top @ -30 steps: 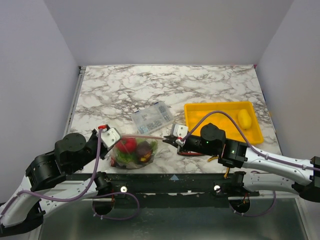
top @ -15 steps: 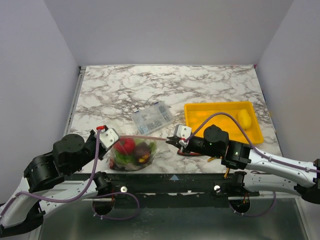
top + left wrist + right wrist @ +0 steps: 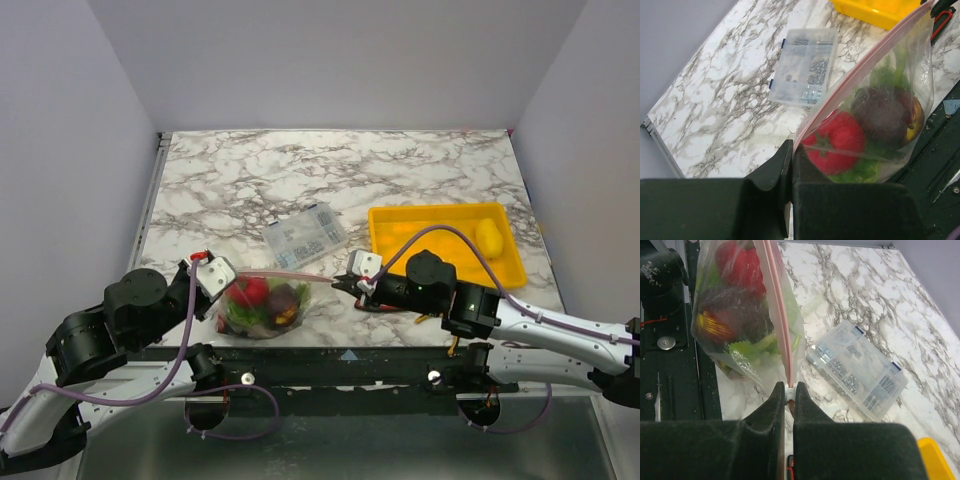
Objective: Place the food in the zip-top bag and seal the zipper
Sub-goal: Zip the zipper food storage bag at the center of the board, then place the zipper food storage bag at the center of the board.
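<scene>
We judge the step in hand to be the sealing. The zip-top bag (image 3: 265, 305) sits at the bench's (image 3: 300, 170) near edge, left of its middle. Its zipper (image 3: 290, 274) is stretched in a straight line between the two arms. The left jaws are shut on the strip's left end and the right jaws are shut on its right end.

To do it well, we would anchor one end, hold the strip taut and level, and run the other jaws along it, pinching firmly. The load should not drag the mouth askew. Whether any length is already pressed shut we cannot tell.

The bag is clear, thin and crinkled. It bulges with a red tomato (image 3: 835, 147), a dark purple eggplant (image 3: 882, 112) and green leaves.
</scene>
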`<action>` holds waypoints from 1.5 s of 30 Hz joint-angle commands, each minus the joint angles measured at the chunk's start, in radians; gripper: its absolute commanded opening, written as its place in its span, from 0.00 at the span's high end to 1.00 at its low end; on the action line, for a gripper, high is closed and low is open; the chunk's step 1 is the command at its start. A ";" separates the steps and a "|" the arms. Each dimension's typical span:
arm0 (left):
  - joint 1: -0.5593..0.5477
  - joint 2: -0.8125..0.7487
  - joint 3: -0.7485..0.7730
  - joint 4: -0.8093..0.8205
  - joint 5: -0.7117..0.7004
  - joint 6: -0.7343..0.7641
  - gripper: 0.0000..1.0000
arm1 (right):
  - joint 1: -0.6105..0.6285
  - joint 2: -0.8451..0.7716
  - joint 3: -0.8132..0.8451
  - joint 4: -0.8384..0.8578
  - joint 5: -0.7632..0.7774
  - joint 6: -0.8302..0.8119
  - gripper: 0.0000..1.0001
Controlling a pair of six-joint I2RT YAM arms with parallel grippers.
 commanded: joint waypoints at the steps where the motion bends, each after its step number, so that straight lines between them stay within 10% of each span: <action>1: 0.008 -0.020 0.035 0.041 -0.048 -0.015 1.00 | -0.016 0.037 0.026 -0.039 -0.011 0.025 0.90; 6: 0.006 -0.015 0.033 0.037 -0.034 -0.025 1.00 | -0.016 0.074 0.063 -0.044 -0.067 0.067 0.61; 9: 0.007 -0.005 0.039 0.032 -0.020 -0.031 1.00 | -0.016 0.083 0.107 -0.067 -0.122 0.108 0.01; 14: 0.007 0.019 0.048 0.020 -0.023 -0.049 1.00 | -0.015 0.016 0.145 -0.061 -0.117 0.214 0.00; 23: 0.018 0.154 0.065 0.004 -0.241 -0.149 1.00 | -0.016 -0.046 0.250 -0.178 0.376 0.464 0.00; 31: 0.405 0.227 0.116 0.060 -0.126 -0.171 1.00 | -0.015 -0.115 0.212 -0.185 0.465 0.506 0.00; 45: 0.661 0.618 0.421 0.147 -0.425 -0.067 1.00 | -0.016 -0.092 0.264 -0.205 0.380 0.566 0.00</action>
